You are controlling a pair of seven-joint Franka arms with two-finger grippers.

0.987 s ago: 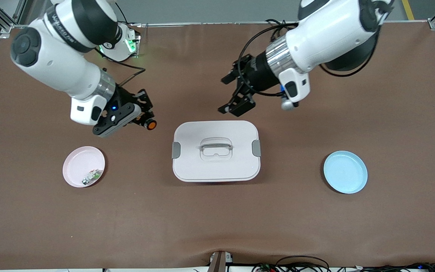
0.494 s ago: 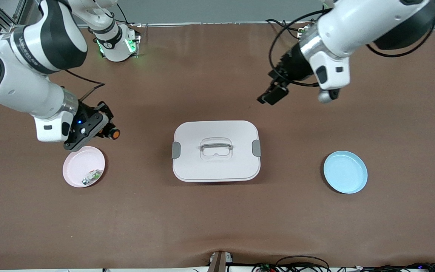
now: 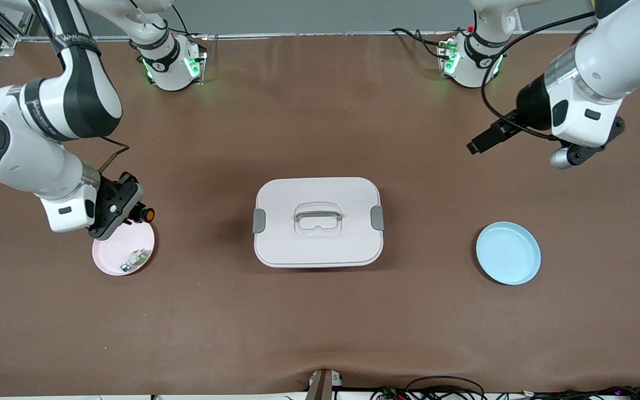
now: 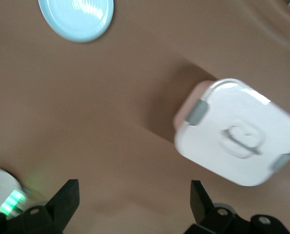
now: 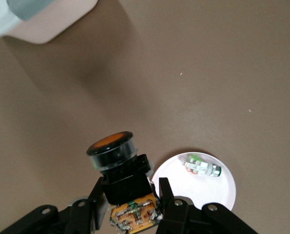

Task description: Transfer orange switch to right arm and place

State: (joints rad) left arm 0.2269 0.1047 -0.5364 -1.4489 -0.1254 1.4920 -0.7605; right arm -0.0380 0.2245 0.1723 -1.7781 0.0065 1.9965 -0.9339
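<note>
Handoff looked done: orange switch (image 5: 116,168) pinched in right gripper (image 3: 131,214) fingers, hovering over the pink plate (image 3: 110,256) edge. Left gripper (image 4: 135,204) spread, empty, up over the tabletop (image 3: 320,311). Only placing left.

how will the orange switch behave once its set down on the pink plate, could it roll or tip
The orange switch looks rigid: a blocky black body under a round button face. Laid sideways, that round cap could make it roll a little; stood on end it seems top-heavy and may tip. The right gripper holds it over the pink plate, whose raised rim should probably contain it.
</note>
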